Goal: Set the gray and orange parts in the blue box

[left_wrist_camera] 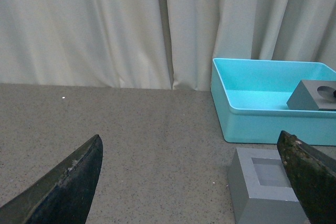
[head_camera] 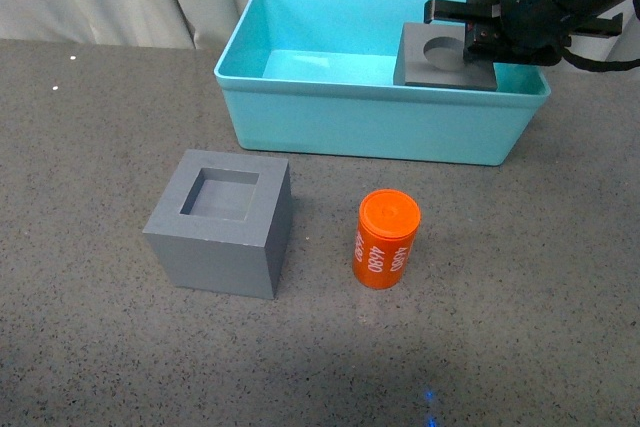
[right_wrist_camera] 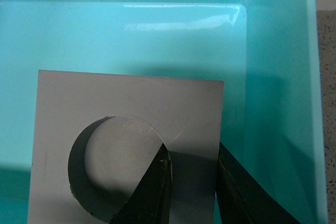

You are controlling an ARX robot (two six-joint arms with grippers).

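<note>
The only writing I can see is on the orange cylinder [head_camera: 386, 239]: white numerals run down its side, printed twice, and they look like 4680. It stands upright on the speckled gray table [head_camera: 90, 137], in front of the blue box [head_camera: 380, 132] and just to the right of the square-recess cube [head_camera: 225, 247], with a clear gap between them.

The blue box is a wide turquoise bin with a flared rim and a glossy inside, standing at the back of the table before a pale curtain [left_wrist_camera: 105, 24]. At its right end is the round-recess cube [head_camera: 425, 69], matte gray with a shallow circular hollow in its top. The front wall of the box hides its underside, so I cannot tell whether it rests on the floor of the box.

The right gripper [head_camera: 480, 52] is clamped on that cube. In the right wrist view one dark finger [right_wrist_camera: 152, 192] sits inside the round hollow and the other lies outside the cube, pinching the wall between them.

The square-recess cube sits flat on the table, outside the box, the same matte gray.

The left gripper [left_wrist_camera: 189, 182] shows only in its own wrist view, its fingers spread wide apart above the table.
</note>
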